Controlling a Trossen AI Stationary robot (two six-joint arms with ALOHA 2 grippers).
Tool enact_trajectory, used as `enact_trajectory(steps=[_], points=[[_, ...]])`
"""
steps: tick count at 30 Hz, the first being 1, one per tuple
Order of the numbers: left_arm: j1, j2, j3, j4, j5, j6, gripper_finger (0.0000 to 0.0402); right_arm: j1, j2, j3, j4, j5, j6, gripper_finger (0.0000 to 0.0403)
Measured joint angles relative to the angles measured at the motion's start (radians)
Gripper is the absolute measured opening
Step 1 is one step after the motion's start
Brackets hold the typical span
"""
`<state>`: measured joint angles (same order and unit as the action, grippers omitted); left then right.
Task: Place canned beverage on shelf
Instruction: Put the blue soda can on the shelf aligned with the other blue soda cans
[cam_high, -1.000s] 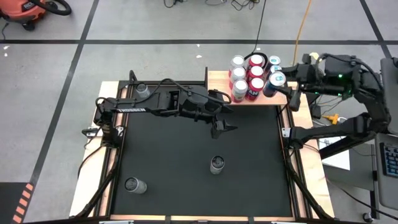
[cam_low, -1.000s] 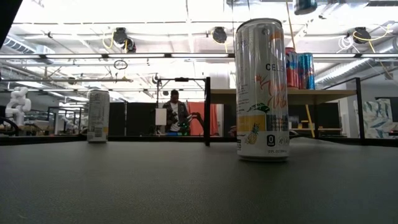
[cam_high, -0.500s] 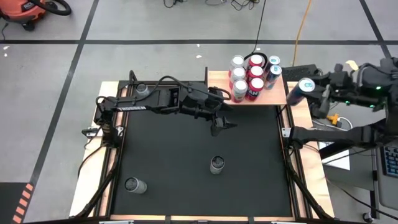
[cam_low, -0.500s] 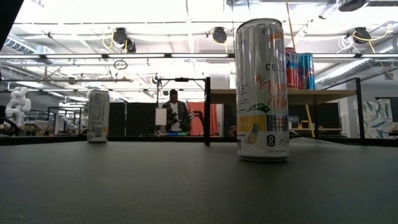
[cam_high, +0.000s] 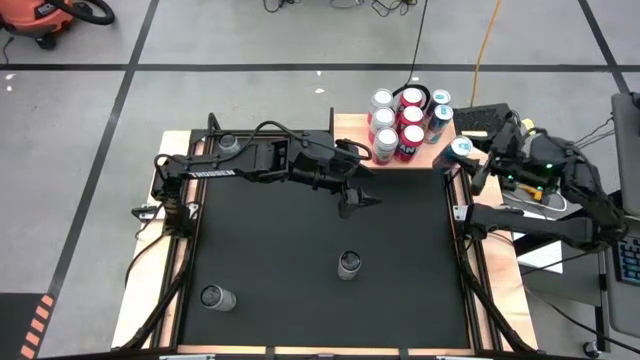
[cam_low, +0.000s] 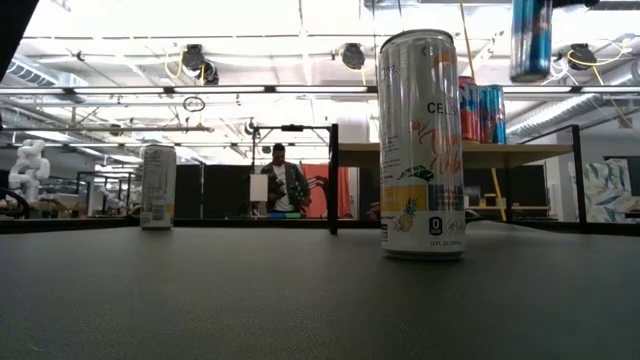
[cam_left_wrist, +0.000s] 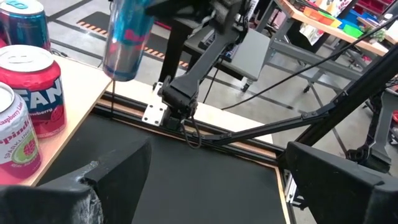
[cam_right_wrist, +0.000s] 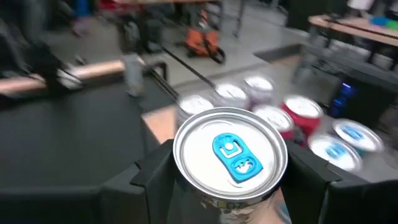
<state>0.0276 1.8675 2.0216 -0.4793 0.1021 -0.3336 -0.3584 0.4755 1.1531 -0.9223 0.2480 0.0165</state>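
Note:
The shelf (cam_high: 352, 128) is a light-wood board at the table's far right, and several cans (cam_high: 398, 122) stand on it. My right gripper (cam_high: 468, 154) is shut on a blue can (cam_high: 458, 149), which hangs in the air just off the shelf's right end; the low view shows the blue can (cam_low: 530, 38) high above the mat. My left gripper (cam_high: 357, 203) hovers open over the middle of the black mat, with nothing between its fingers. A tall pale can (cam_high: 349, 264) and a second can (cam_high: 215, 297) stand on their bases on the mat. My right gripper pinches the blue can's side wall (cam_right_wrist: 186, 186), just under the top rim, between its two fingers (cam_right_wrist: 146, 177). The fingers come nearly level from the table's right side. The can hangs roughly upright, top up (cam_right_wrist: 230, 152), clear of the shelf and the mat.
One more can (cam_high: 229, 143) stands on the table frame at the far left. The shelf's black frame post (cam_low: 333, 178) rises at its left end. The mat between the two standing cans is bare. A person (cam_low: 280, 180) stands far off in the room behind.
My right gripper has carried the blue can off from over the shelf toward the table's right, then sunk and come back to the shelf's right end. The can tipped on the way and now hangs more upright and lower.

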Motion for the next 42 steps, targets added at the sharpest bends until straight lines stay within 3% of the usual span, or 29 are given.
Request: enact_trajectory(steps=[9, 17, 21, 26, 37, 42], points=[[0.002, 0.0, 0.0, 0.0, 0.0, 0.027, 0.0375, 0.0, 0.019, -0.043, 0.021, 0.112, -0.018, 0.0208], [0.005, 0.0, 0.0, 0.0, -0.007, 0.027, 0.0375, 0.0, 0.015, -0.125, 0.028, 0.084, 0.093, 0.0208], [0.005, 0.0, 0.0, 0.0, -0.007, 0.027, 0.0375, 0.0, 0.008, -0.14, 0.035, 0.084, 0.058, 0.0208], [0.005, 0.0, 0.0, 0.0, -0.015, 0.031, 0.0375, -0.003, 0.018, -0.132, 0.172, 0.082, 0.043, 0.0208], [0.007, 0.0, 0.0, 0.0, -0.04, 0.051, 0.0375, -0.049, 0.131, -0.131, 0.231, 0.141, 0.104, 0.0208], [0.006, 0.0, 0.0, 0.0, -0.052, 0.051, 0.0375, -0.061, 0.155, -0.042, 0.112, 0.13, 0.118, 0.0208]])
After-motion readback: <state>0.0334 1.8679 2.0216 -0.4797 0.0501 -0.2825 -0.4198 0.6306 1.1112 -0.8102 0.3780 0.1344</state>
